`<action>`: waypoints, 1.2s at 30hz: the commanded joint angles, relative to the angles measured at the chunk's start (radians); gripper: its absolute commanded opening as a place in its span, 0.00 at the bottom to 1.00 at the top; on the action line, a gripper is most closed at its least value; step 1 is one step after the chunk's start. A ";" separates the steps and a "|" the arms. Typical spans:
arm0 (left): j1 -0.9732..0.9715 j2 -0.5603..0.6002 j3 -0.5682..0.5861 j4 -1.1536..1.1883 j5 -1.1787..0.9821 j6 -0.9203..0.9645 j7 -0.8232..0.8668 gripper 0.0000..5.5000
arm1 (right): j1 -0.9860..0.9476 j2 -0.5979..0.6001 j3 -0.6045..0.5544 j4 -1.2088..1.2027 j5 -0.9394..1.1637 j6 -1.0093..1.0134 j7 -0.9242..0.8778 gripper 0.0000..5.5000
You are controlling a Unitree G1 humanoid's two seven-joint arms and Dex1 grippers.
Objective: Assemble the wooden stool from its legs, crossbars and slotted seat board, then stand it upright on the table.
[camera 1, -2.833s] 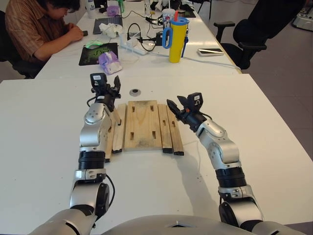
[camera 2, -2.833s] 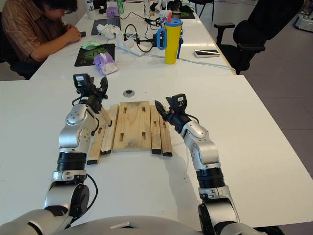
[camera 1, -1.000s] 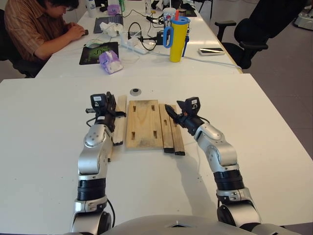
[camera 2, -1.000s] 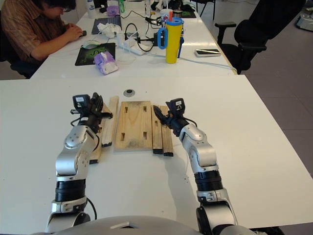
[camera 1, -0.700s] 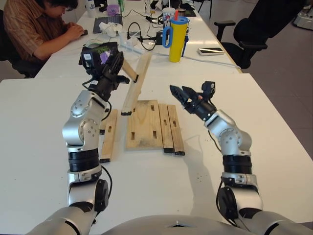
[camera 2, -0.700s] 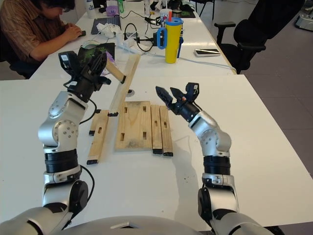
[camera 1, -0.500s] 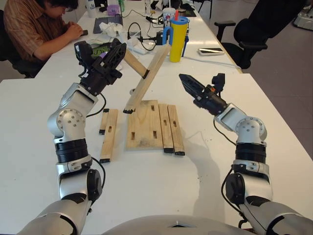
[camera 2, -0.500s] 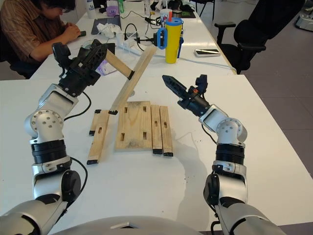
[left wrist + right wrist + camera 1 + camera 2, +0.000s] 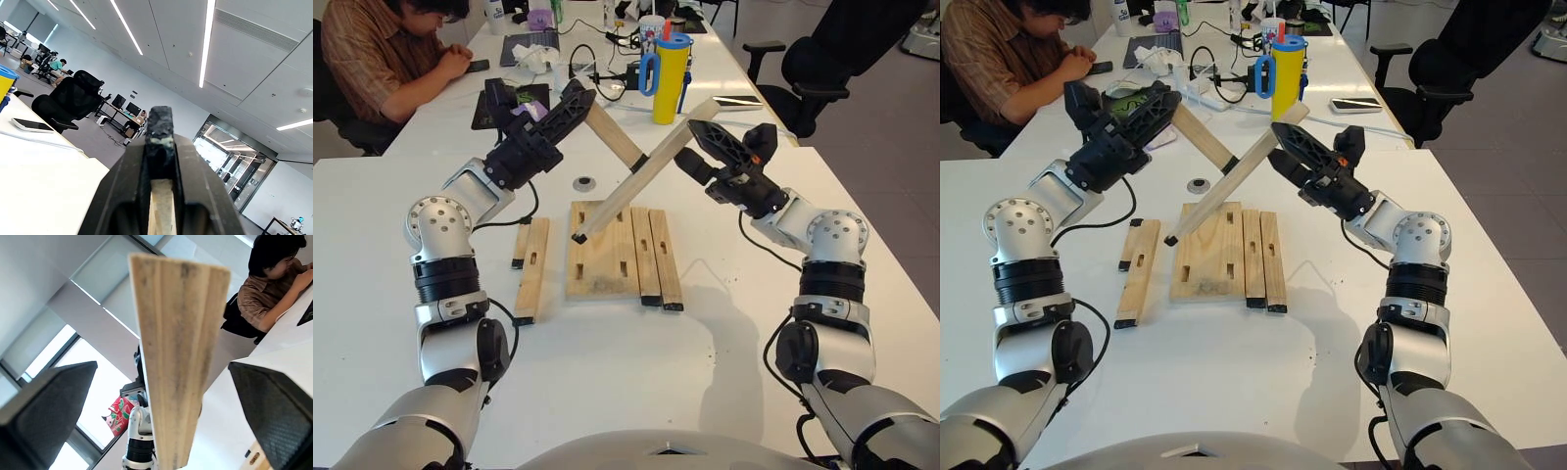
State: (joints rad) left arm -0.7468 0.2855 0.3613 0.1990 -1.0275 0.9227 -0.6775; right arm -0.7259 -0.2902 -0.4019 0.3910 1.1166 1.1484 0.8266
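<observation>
Your left gripper (image 9: 579,96) was clenched on the free end of a short crossbar (image 9: 612,139), and the left wrist view backed that up, with wood pinched tight between the fingers. That crossbar ran down into a long leg (image 9: 626,191), and the two looked joined, because the whole thing hung in the air as one angled piece over the middle of the table (image 9: 391,245), toward its far edge. Your right gripper (image 9: 687,145) sat at the leg's upper end with its fingers spread either side of the wood, so released and not gripping. The leg's lower end was right over the left edge of the seat board (image 9: 602,259); I couldn't tell if it touched. Progress-wise I'd call it early: one joint at most. The seat board lay flat with its slots up, two loose bars (image 9: 647,255) lay just beside its right edge, and a slotted leg (image 9: 532,269) plus a short piece (image 9: 519,247) lay off to its left. So you still had the other legs and crossbars to fit, the board to seat, and the stool to stand up.
</observation>
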 commanded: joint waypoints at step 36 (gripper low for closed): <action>-0.063 0.029 0.126 0.042 -0.145 0.011 0.025 0.41 | 0.029 0.018 -0.023 -0.026 0.031 -0.071 0.100 0.37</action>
State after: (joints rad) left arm -0.7894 0.2971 0.4421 0.2308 -1.1512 0.9632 -0.6813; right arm -0.6872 -0.2749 -0.4116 0.3631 1.1285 1.0860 0.9349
